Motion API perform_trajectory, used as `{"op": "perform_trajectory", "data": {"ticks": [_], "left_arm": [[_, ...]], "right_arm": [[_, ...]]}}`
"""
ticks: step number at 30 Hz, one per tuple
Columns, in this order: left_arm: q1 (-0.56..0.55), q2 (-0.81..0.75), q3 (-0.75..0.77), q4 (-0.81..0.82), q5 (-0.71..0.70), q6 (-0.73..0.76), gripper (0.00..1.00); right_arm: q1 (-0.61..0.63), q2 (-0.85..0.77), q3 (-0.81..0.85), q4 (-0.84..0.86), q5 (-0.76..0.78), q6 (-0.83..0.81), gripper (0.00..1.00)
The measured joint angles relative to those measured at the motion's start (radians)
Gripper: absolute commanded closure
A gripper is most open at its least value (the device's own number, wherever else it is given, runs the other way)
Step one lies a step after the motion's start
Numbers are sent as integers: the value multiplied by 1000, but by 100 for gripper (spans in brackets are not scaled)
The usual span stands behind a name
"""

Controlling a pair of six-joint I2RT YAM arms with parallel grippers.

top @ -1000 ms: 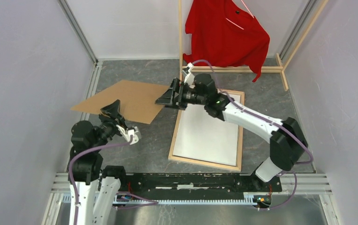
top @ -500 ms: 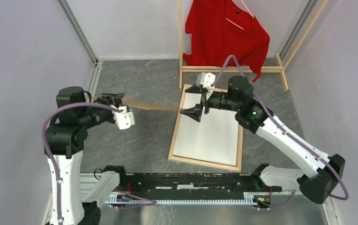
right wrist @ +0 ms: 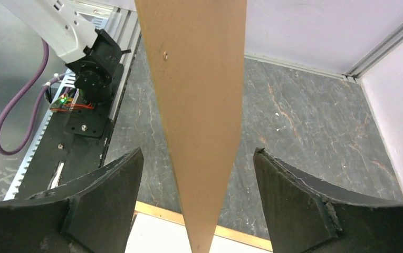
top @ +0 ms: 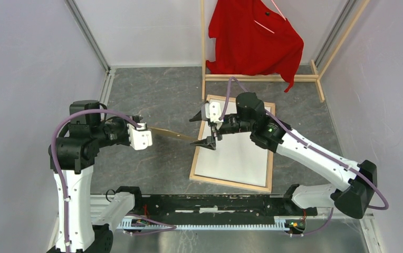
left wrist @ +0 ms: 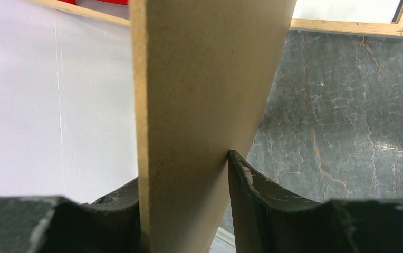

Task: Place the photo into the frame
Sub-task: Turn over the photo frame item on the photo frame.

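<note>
While the left gripper stays clamped on the brown backing board, the overhead shot catches the right gripper now spread wide, its end of the board just let go beside the frame, which lies back-up with the photo, white side up, seemingly already inside. Left wrist: fingers pinch the board's edge tight. Right wrist: both fingers stand clear of the board between them, so one grip must swing it over the photo, while in the overhead shot the clothes rack and red shirt crowd the frame's far end.
</note>
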Motion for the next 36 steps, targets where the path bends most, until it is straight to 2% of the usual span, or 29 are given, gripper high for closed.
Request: {"op": "perform_trajectory", "data": {"ticks": [4, 8, 10, 13, 14, 15, 16, 17, 18, 23, 28, 32, 36], "left_arm": [[0, 0, 0, -3, 0, 0, 98], [0, 0, 0, -3, 0, 0, 98], [0, 0, 0, -2, 0, 0, 98], [0, 0, 0, 3, 0, -1, 98], [0, 1, 0, 5, 0, -1, 91], [0, 1, 0, 7, 0, -3, 67], [0, 1, 0, 15, 0, -11, 35], [0, 0, 0, 25, 0, -21, 13], [2, -2, 0, 50, 3, -40, 3], [2, -47, -45, 264, 32, -168, 0], [2, -87, -83, 473, 36, -357, 0], [2, -71, -64, 663, 25, -581, 0], [2, -2, 35, 838, -24, -835, 0]], "right_arm": [[25, 7, -8, 48, 28, 19, 23], [60, 9, -54, 117, 89, 49, 38], [75, 10, -86, 149, 129, 62, 48], [89, 16, -115, 179, 177, 79, 71], [90, 19, -120, 192, 187, 80, 81], [93, 21, -124, 207, 201, 89, 89], [93, 24, -126, 216, 210, 92, 96], [94, 26, -126, 230, 223, 94, 100], [95, 29, -126, 250, 251, 95, 100], [93, 67, -105, 293, 328, 137, 100], [86, 123, -53, 297, 381, 219, 100], [30, 177, 33, 264, 367, 343, 100], [-63, 278, 180, 217, 311, 515, 100]]}}
